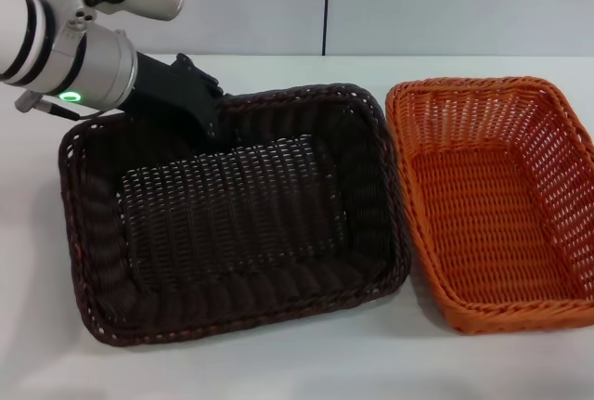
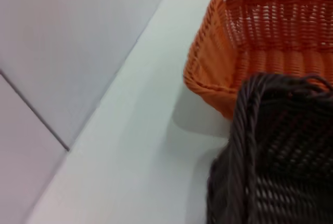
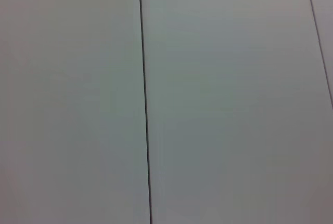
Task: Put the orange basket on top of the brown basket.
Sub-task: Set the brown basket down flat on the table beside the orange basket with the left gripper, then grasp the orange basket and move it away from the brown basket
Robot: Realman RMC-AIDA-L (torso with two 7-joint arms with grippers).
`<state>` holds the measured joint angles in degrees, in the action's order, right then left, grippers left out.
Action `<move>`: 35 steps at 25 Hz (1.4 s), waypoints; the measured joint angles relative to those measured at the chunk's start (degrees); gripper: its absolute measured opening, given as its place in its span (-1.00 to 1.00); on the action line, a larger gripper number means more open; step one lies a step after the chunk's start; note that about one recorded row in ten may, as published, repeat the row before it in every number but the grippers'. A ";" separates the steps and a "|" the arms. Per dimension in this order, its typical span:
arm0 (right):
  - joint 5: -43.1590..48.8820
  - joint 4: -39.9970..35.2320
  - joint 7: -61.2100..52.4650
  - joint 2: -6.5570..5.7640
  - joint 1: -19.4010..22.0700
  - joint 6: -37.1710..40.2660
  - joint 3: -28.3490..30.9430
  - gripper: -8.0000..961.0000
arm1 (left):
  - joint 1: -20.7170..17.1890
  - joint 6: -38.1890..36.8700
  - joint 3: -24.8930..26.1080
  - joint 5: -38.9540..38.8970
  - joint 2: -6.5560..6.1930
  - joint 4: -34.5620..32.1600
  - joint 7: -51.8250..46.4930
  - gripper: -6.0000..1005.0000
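Note:
The brown basket (image 1: 232,214) sits on the white table at the left and centre of the head view. Its rim also shows close up in the left wrist view (image 2: 244,130). The orange basket (image 1: 497,200) stands right beside it on the right, their rims nearly touching; it also shows in the left wrist view (image 2: 260,42). Both baskets are empty. My left gripper (image 1: 209,112) is at the brown basket's far rim, near its back left part, against or just over the weave. My right gripper is out of view; the right wrist view shows only a wall.
The white table (image 1: 278,372) runs along the front and to the left of the baskets. A pale panelled wall (image 1: 418,1) with a dark vertical seam stands behind. The orange basket reaches the right edge of the head view.

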<state>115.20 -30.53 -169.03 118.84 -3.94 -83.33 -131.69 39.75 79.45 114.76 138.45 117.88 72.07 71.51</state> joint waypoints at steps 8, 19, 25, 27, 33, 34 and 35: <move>-0.51 -0.07 -0.06 -0.02 0.22 0.10 1.21 0.48 | -4.92 -12.92 -2.97 -8.18 0.60 9.52 -1.25 -0.01; 2.42 -21.79 -0.31 -7.39 0.55 16.03 1.91 0.48 | -33.72 -94.20 -42.02 -24.71 0.23 11.79 -3.25 0.62; 10.45 -37.26 -0.34 -11.70 -2.17 44.15 10.91 0.48 | -36.61 -126.79 -52.85 -16.16 0.30 -6.39 -28.51 0.62; 14.05 -42.88 -0.35 -12.05 -2.70 58.72 16.10 0.48 | -36.31 -131.10 -53.70 -13.95 0.41 -14.04 -37.91 0.62; 20.46 -66.02 5.43 -10.39 -8.92 119.41 37.54 0.48 | -35.17 -134.97 -54.34 -13.16 0.36 -28.65 -51.55 0.62; 20.46 -66.02 5.43 -10.39 -8.92 119.41 37.54 0.48 | -35.17 -134.97 -54.34 -13.16 0.36 -28.65 -51.55 0.62; 20.33 -68.24 7.18 -9.57 -10.32 127.42 40.83 0.48 | -35.12 -135.27 -54.37 -13.16 0.36 -29.73 -52.25 0.62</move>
<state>135.53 -98.77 -161.86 109.27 -14.26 44.10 -90.86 4.64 -55.83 60.38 125.29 118.24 42.35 19.27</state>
